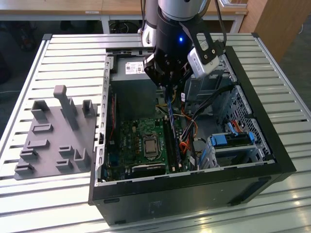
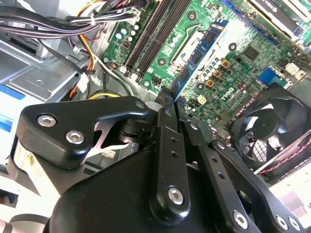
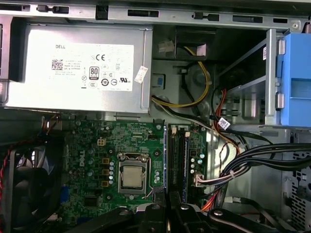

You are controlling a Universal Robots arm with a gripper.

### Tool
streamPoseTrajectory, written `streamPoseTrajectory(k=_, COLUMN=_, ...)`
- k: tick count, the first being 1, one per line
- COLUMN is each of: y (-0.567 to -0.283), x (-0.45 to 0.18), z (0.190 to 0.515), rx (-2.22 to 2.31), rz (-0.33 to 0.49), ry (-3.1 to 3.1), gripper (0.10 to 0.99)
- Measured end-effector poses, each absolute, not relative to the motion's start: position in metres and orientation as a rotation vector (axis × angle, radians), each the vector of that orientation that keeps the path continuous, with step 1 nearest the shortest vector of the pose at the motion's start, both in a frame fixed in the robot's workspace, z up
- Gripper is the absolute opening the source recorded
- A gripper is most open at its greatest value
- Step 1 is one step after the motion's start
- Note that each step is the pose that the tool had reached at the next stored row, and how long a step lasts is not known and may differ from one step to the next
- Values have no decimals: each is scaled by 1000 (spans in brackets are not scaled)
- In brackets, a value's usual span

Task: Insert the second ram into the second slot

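My end effector (image 2: pixel 169 99) is closed narrow on the second ram (image 2: pixel 200 51). I pinch it at one short end, and the blue stick reaches out from my fingers over the motherboard (image 3: pixel 102 141). Its chips and its long edges are free, and nothing touches them. The stick is above the board and not yet seated. In the second wrist view the black memory slots (image 2: pixel 158 34) lie near its far end but apart from it.

In the exterior view I hang in the upper middle of the frame, inside the opening of the computer case (image 1: pixel 194 194). The case lies open on the slatted bench (image 1: pixel 63 53). The case walls close the board on all sides, so the open room is only from above.

The processor socket (image 3: pixel 132 174) is just beside the slots on one side. On the other side a bundle of cables (image 1: pixel 194 121) runs close to them, at the exterior view's right, and further right stands a blue drive cage (image 1: pixel 233 141).

The power supply (image 3: pixel 82 68) fills the far end of the case, beyond the short ends of the slots. A black fan (image 2: pixel 267 126) stands at the board's edge, well apart from the stick.

A grey tray (image 1: pixel 53 131) with upright holders lies on the bench at the exterior view's left, outside the case.
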State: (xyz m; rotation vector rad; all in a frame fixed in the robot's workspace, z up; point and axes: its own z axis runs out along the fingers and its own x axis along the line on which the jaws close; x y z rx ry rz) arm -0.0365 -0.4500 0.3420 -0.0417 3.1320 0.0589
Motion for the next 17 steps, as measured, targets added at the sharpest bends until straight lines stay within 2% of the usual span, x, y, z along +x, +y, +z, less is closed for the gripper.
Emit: streamPoseTrajectory(k=17, y=-450, x=-37, z=338, rx=-42, rz=59, ry=3132, gripper=141)
